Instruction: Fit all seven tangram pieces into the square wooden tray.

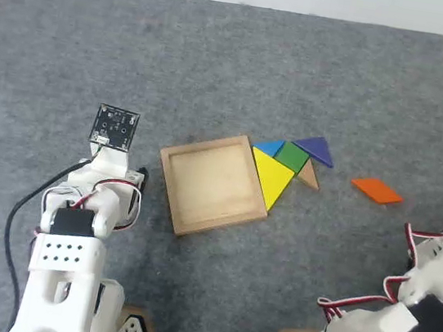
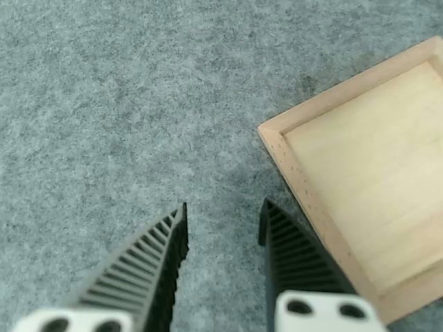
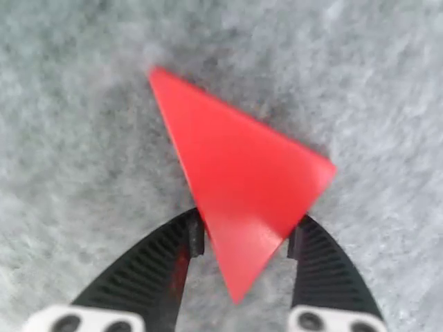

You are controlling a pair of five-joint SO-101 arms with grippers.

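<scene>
- Looking down in the high view: the tray (image 1: 215, 183) sits mid-worktop (image 1: 219, 67), turned a bit, w/ no pc seated yet.
- The yellow triangle (image 1: 271, 176) touches the tray's right rim. The blue triangle (image 1: 269, 147), green square (image 1: 292, 156), purple triangle (image 1: 316, 150) and tan triangle (image 1: 309, 176) bunch up w/ it. The orange pc (image 1: 377, 189) lies apart, further right.
- The left arm (image 1: 77, 253) is just left of the tray. The right arm (image 1: 414, 325) is at lower right, nearer the loose pcs.
- Left wrist view: the left pincer (image 2: 223, 211) is narrowly parted and holds nothing, over bare felt. The tray (image 2: 360, 180) corner is just beside one finger (image 2: 291, 256).
- Right wrist view: the right pincer (image 3: 246, 232) is part open round the red triangle (image 3: 239, 173), w/ a finger on either side, not gripping it yet. One sharp tip points back btw them toward the wrist, and the broad part sticks out ahead. Can't tell if it's off the felt.
- Key relation: in the high view the tray lies left of the right arm, beyond the bunched pcs. The red triangle prob. has to travel leftward over or round them, then turn so its edges line up w/ the tray's tilted walls.
</scene>
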